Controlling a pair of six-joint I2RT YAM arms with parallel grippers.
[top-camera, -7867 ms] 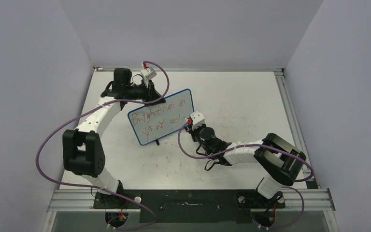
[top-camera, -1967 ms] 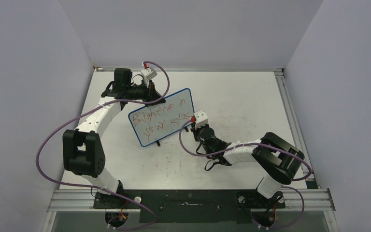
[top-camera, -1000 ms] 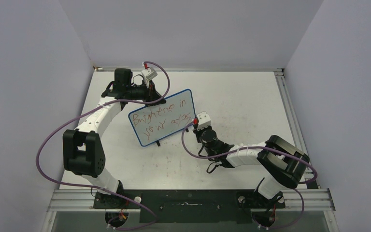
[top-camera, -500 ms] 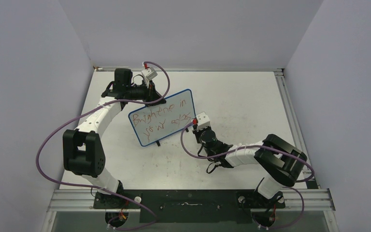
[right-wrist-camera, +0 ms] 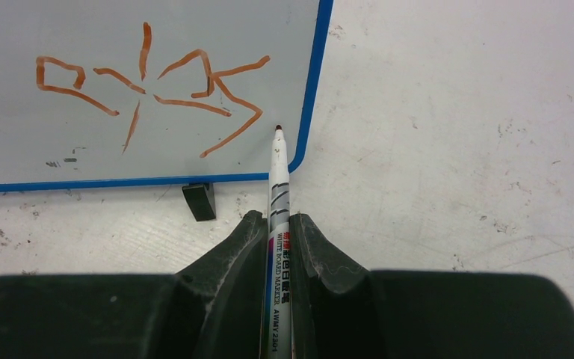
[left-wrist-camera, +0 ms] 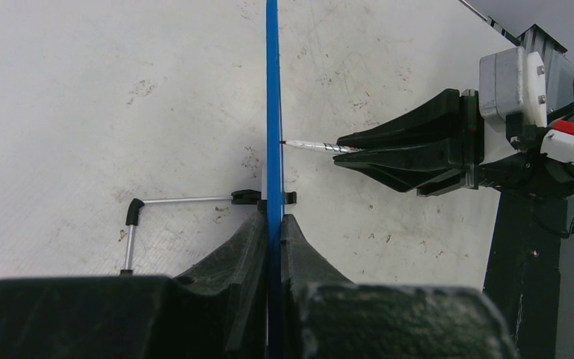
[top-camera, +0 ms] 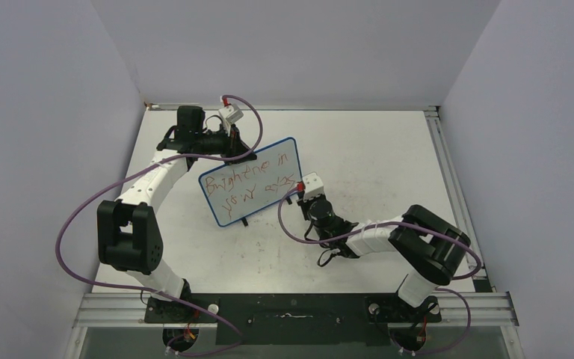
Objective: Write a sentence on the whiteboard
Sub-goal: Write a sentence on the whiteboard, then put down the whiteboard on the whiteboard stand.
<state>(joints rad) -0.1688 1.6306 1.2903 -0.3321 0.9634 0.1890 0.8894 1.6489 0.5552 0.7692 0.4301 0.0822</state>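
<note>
Clearly, mid-left in the top view, the left tool grips the whiteboard by its edge, propping it on the table; the sentence fills two red lines. Rightward, the right tool pinches the marker, tip at the board's lower-right corner: probably nearly finished.

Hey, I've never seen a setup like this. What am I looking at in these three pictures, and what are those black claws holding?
This is a robot: a left arm and a right arm bolted to a white table. The wide picture looks down from above; the other two come from a small camera on each wrist, so each shows its own black fingers. The left gripper is clamped on the blue edge of a small standing whiteboard. The right gripper is shut on a marker, its tip at the board near a lower corner, beside the red writing.
</note>
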